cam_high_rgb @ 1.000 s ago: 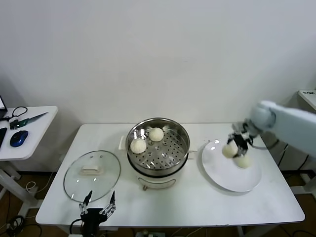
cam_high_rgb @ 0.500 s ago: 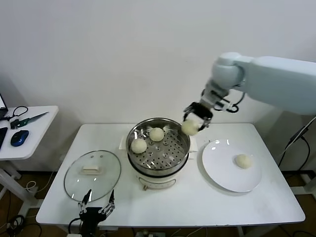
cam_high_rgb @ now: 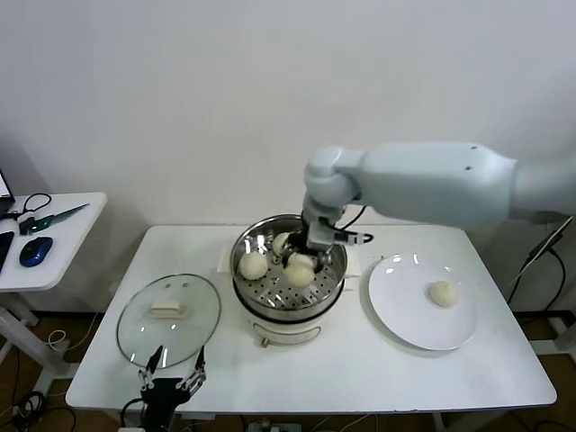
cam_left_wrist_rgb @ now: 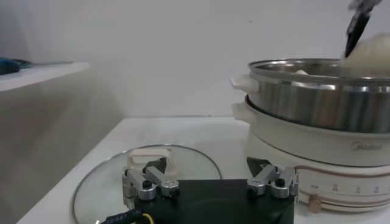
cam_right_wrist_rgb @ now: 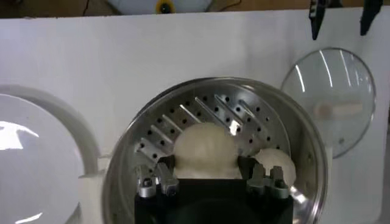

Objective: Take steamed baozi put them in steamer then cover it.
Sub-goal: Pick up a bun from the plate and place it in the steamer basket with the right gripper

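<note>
- The right arm reaches across from the right, wrist bent downward.
- The right gripper point(cam_high_rgb: 301, 263) points down, fingers clamped.
- The left gripper point(cam_high_rgb: 171, 382) sits low in front, fingers spread.

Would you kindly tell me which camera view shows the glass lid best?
The head view: the whole cover lies flat on the table. The left wrist view shows its near part behind the left hand; the right wrist view shows it at the frame's edge.
</note>
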Robot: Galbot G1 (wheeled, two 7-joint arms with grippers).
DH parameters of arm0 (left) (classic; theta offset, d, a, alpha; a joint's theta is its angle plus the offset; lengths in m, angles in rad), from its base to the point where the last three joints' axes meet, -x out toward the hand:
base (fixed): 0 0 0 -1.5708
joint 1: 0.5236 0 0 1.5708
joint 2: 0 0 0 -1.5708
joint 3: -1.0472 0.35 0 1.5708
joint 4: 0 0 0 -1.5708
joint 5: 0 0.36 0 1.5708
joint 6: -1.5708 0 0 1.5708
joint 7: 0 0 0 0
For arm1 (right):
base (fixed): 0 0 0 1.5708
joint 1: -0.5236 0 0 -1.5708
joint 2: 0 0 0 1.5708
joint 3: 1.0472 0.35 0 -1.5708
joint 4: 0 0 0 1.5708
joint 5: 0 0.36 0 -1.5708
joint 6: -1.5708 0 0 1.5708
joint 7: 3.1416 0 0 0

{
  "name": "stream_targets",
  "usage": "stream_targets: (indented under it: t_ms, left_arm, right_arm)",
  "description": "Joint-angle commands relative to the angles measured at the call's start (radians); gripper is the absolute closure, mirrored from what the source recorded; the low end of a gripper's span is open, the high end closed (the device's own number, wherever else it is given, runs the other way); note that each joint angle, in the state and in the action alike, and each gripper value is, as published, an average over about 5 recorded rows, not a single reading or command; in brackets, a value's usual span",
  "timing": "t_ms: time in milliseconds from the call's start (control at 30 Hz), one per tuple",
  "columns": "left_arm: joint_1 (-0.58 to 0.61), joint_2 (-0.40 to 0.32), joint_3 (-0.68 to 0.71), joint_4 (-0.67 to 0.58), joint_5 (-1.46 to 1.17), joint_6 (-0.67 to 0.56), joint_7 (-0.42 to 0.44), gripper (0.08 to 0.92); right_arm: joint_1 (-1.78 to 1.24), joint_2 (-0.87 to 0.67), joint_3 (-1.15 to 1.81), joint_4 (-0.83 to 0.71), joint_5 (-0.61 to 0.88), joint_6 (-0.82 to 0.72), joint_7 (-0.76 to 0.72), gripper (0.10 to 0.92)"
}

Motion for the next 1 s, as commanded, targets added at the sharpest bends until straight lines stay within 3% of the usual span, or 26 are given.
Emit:
stream_targets:
  t_ms: [33, 533, 700, 1000]
  left_arm:
    - [0.004, 0.001, -0.003, 0.001, -0.003, -0.002, 0.000, 0.177]
    - [0.012, 0.002, -0.001, 0.001, -0.003, -0.012, -0.001, 0.177]
    - [0.013, 0.000, 0.001, -0.001, -0.001, -0.012, -0.002, 0.177]
    - [0.011, 0.000, 0.003, 0.001, 0.000, -0.013, -0.001, 0.177]
  right_arm:
    - [-0.129, 0.108, 0.007, -0.065, -0.105, 0.041, 0.037, 0.346]
    - [-0.143, 0.120, 0.000, -0.082, -0.082, 0.030, 0.047, 0.334]
    - [-0.091, 0.106, 0.003, -0.091, -0.065, 0.033, 0.049, 0.241]
    - [0.108, -0.043, -0.039, -0.218, 0.162, 0.059, -0.072, 0.203]
